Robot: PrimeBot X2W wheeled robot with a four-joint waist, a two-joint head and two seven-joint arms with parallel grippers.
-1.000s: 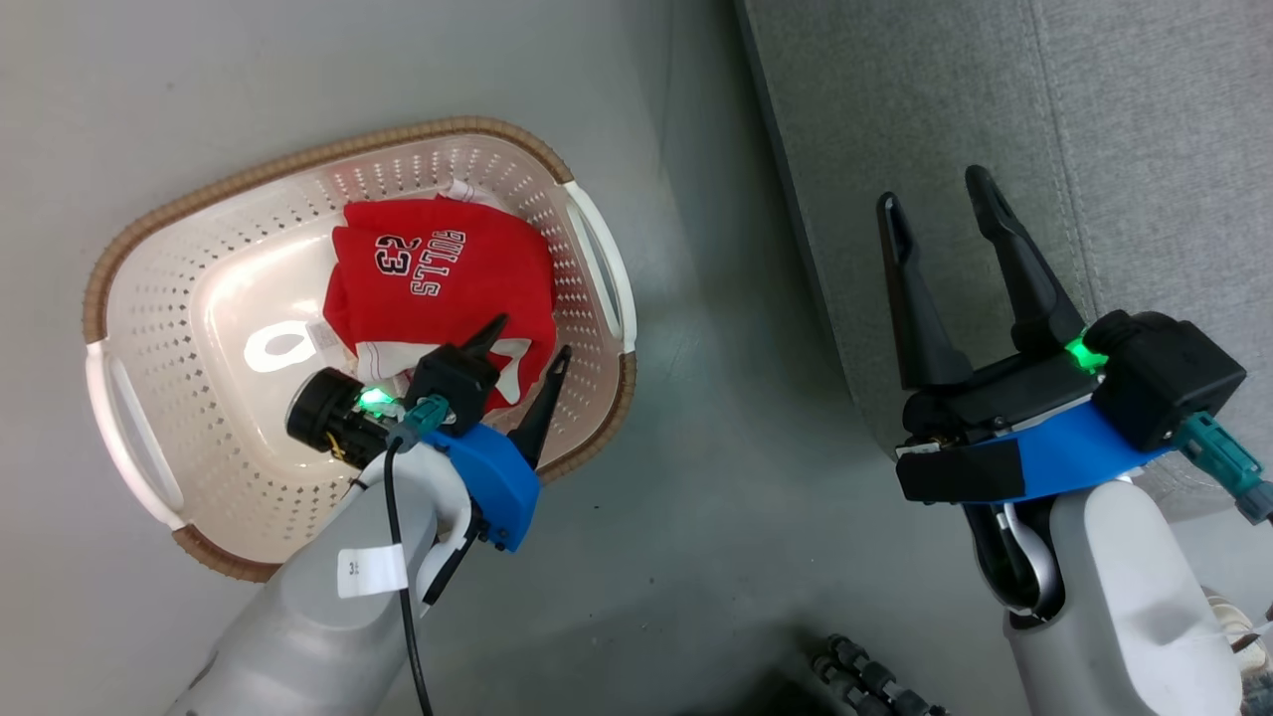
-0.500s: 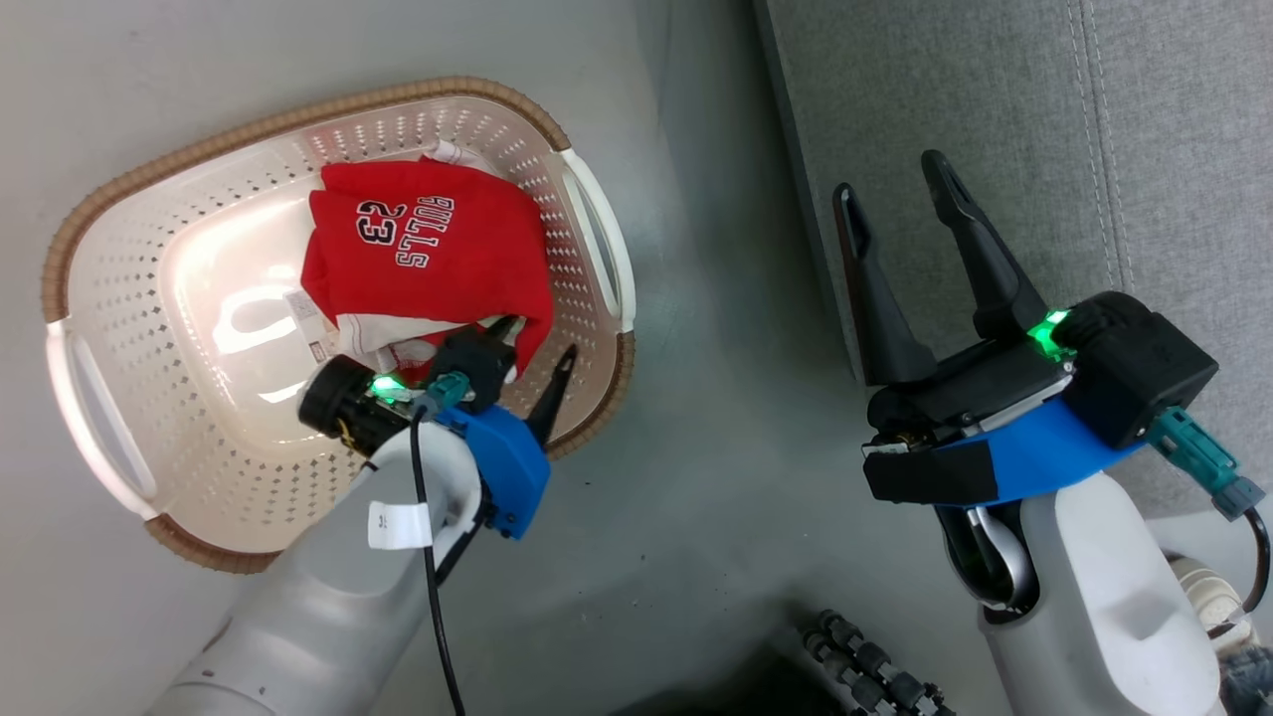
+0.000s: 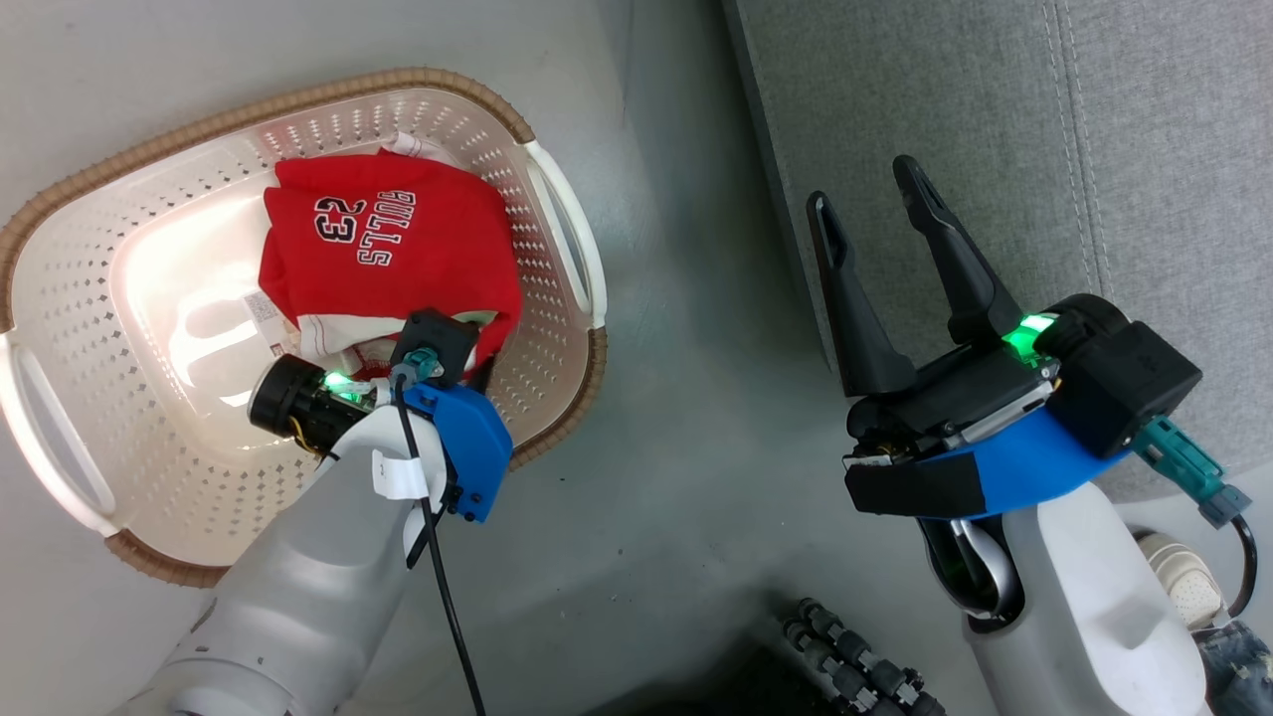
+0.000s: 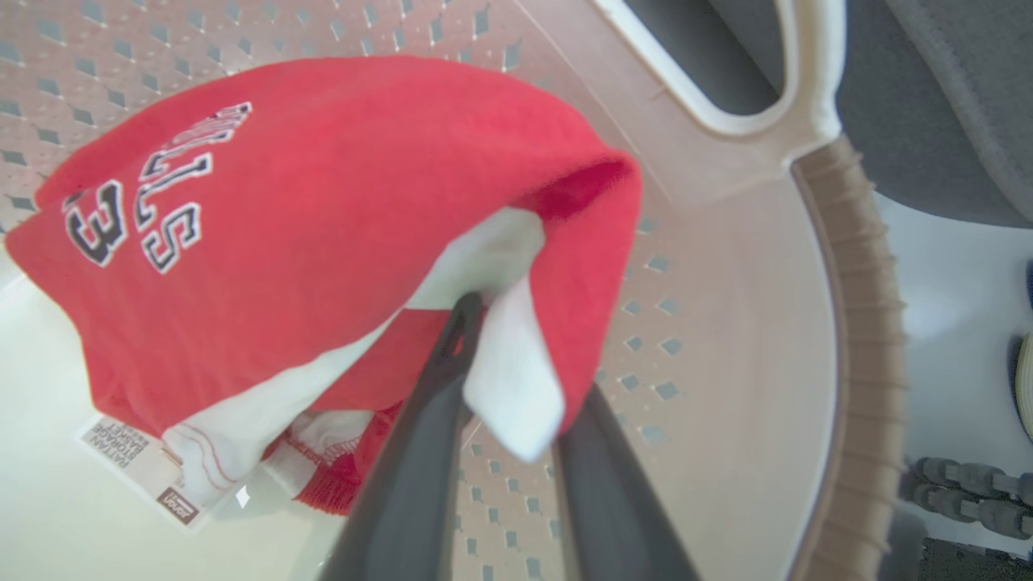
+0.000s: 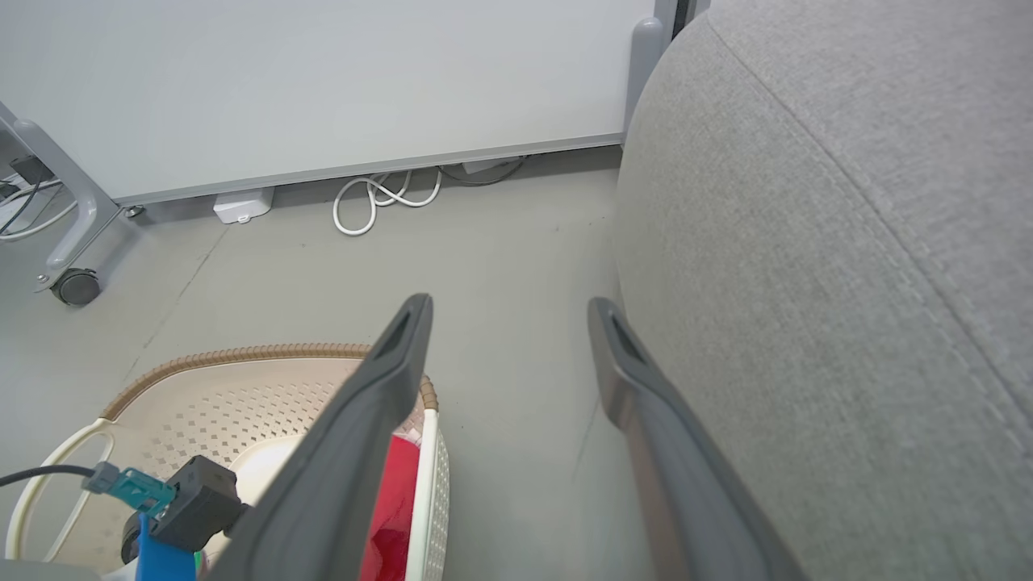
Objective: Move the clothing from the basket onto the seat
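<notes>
The floor (image 3: 676, 298) is grey and smooth. The basket (image 3: 90, 328) sits on it, just beside the big grey seat (image 3: 995, 119). In the right wrist view a white board (image 5: 323, 81) stands at the back, with a white cable (image 5: 387, 198) curled on the floor under it and a small wheel (image 5: 74, 286) at the left.

The red clothing (image 3: 398, 268) lies in the basket, near the side closest to the seat. Its top piece says "BULLS 23" in dark letters with white edges. A small sticker (image 4: 137, 468) on the basket's bottom pokes out from under the red cloth. Its tiny words look like "RATTAN STORAGE BASKET".

The left end effector (image 4: 512, 347) is down in the basket. Its two fingers are close together and pinch a fold of red cloth with white trim. The right end effector (image 3: 863, 184) hangs over the edge of the seat. Its fingers are wide apart and hold nothing.
</notes>
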